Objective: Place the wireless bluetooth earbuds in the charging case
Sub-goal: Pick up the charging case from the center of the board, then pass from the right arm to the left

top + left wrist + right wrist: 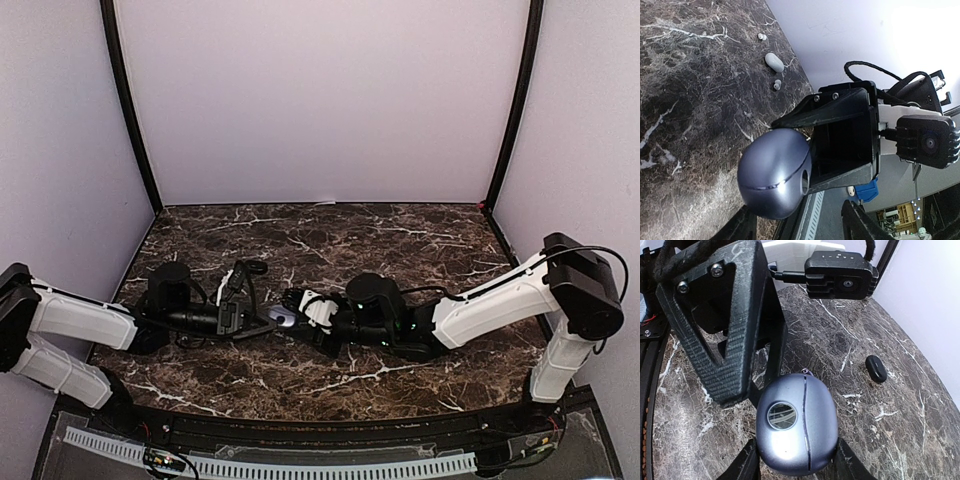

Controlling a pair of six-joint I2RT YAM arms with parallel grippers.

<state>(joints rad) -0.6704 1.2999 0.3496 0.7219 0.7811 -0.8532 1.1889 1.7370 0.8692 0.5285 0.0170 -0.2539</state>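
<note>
**Blue-grey case gripped mid-table, white buds lying far off**

Marble in dark brown with white veins covers the table (400, 240), and both arms reach in low over it from either side until their tips meet near the middle. Between them sits the charging case (796, 425), a smooth blue-grey oval whose two halves meet along a thin seam, with a small round window on one face.

The right tool (796, 464) is clamped on this case. In the right wrist view its two fingers press against the case's opposite sides. Whether the case rests on the marble or hangs just above it cannot be told.

The left tool (797, 220) has its jaws apart. In its own wrist view the two dark fingers (740, 227) stand wide, with the case and one broad black finger of the right tool between them. The case is close to one of those fingers, but contact cannot be made out.

The white earbuds (761, 36) lie loose on the table, well apart from the blue-grey case and near the pale wall (840, 30). A second bud (777, 84) lies close by. A white oval case (774, 61) lies between the two, just beside each.

A black oval piece (875, 368) lies alone on the marble beyond the held case, as the right wrist view shows.
</note>
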